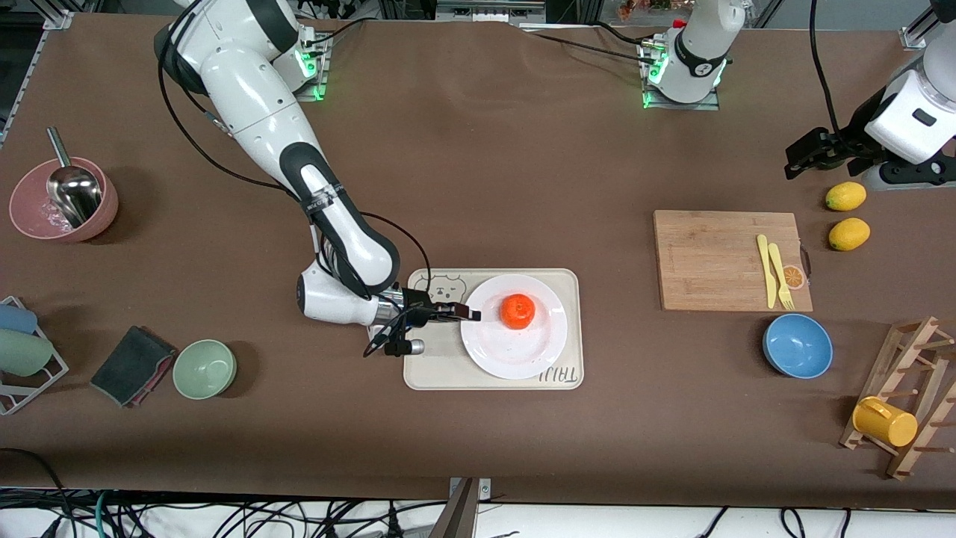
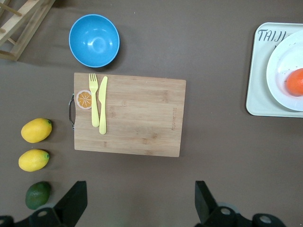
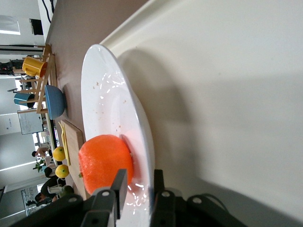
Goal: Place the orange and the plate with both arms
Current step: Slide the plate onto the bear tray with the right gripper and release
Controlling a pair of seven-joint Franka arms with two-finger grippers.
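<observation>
The white plate (image 1: 515, 353) lies on the beige tray (image 1: 426, 370) near the table's middle. The orange (image 1: 517, 311) sits on the plate. My right gripper (image 1: 470, 314) lies low and level at the plate's rim on the side toward the right arm's end. In the right wrist view its gripper (image 3: 138, 182) has one finger over and one under the rim of the plate (image 3: 109, 104), a little open, with the orange (image 3: 104, 161) close by. My left gripper (image 1: 793, 166) waits open and empty (image 2: 139, 203) over the table by the lemons.
A wooden cutting board (image 1: 717, 258) with a yellow fork and knife (image 1: 775, 273) lies toward the left arm's end, beside two lemons (image 1: 845, 196) and a blue bowl (image 1: 797, 345). A green bowl (image 1: 204, 368) and a pink bowl (image 1: 63, 200) stand toward the right arm's end.
</observation>
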